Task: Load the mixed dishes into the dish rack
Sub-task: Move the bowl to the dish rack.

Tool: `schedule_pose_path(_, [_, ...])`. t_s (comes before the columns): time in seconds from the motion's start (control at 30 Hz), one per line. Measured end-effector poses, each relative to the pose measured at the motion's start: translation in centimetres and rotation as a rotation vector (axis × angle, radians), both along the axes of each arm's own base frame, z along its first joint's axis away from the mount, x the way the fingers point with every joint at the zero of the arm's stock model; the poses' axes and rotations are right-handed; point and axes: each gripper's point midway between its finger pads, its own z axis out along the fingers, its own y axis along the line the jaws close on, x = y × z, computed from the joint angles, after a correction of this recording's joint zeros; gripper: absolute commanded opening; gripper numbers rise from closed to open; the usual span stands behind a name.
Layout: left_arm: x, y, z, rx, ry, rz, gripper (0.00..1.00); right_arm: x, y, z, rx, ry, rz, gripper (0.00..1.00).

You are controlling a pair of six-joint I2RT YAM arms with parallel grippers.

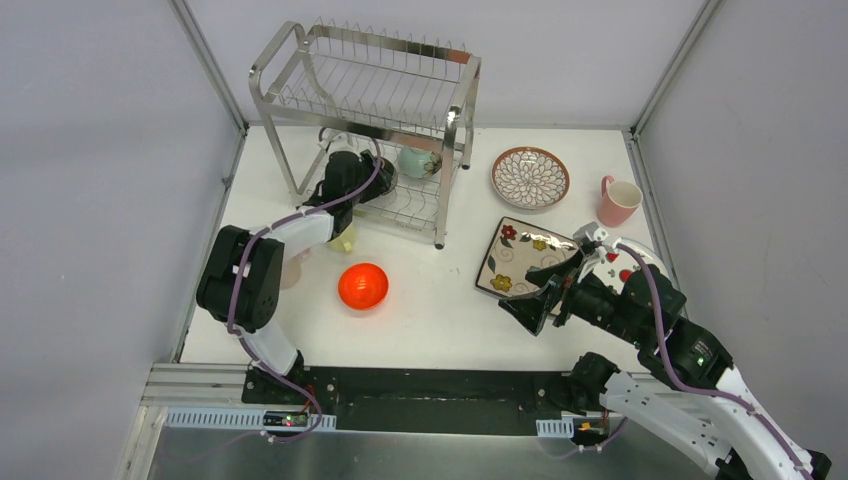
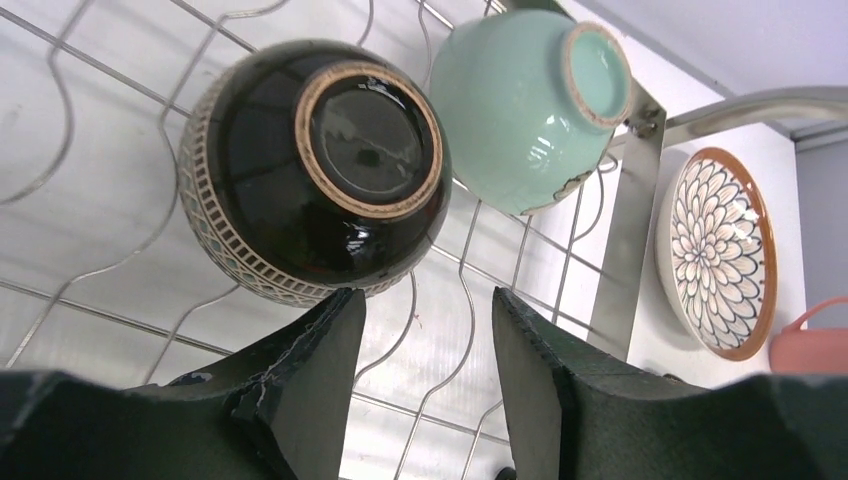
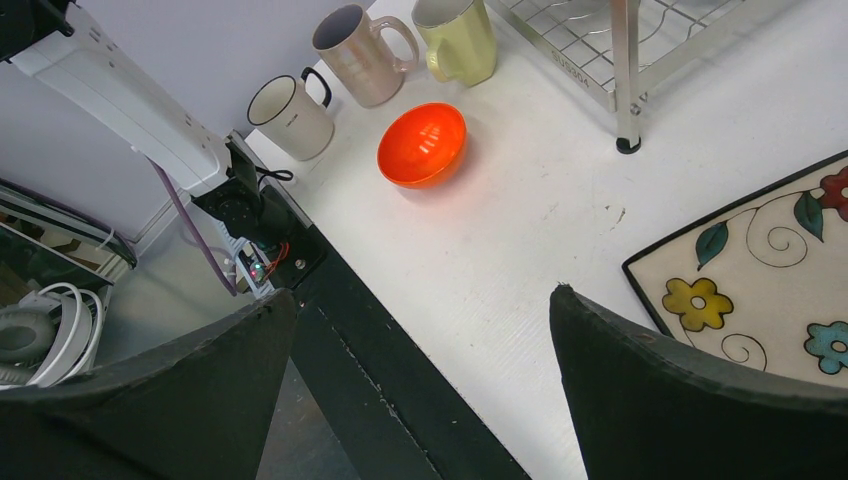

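Pink mug (image 2: 812, 348) wholly in view

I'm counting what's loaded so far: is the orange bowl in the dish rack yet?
No, the orange bowl sits out on the table, in front of the dish rack and apart from it.

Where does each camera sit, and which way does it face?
Top external: above, behind the arms, looking down on the dish rack; both arms show.
Left wrist: on the left arm, facing black bowl and mint bowl in the rack; left gripper shows.
Right wrist: on the right arm, facing orange bowl and mugs; right gripper shows.
Shared: top and right wrist both see the orange bowl.
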Motion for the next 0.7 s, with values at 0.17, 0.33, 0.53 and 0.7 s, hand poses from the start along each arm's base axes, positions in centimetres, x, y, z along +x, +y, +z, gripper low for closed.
schedule_pose_path(0.17, [0.3, 1.0, 0.8, -0.004, -0.017, 0.032, 0.52, 0.0, 0.0, 0.0, 0.0, -0.001, 0.0, 1.0])
schedule_pose_path(0.33, [0.5, 1.8, 0.6, -0.001, -0.015, 0.057, 0.52, 0.0, 0.0, 0.0, 0.0, 0.0, 0.0, 1.0])
schedule_pose_path(0.53, [1.3, 1.9, -1.4, 0.008, 0.016, 0.064, 0.51, 0.0, 0.0, 0.0, -0.001, -0.002, -0.001, 1.0])
schedule_pose_path(0.7, [2.6, 1.8, -2.1, 0.011, 0.023, 0.071, 0.51, 0.1, 0.0, 0.0, -0.004, -0.004, -0.003, 1.0])
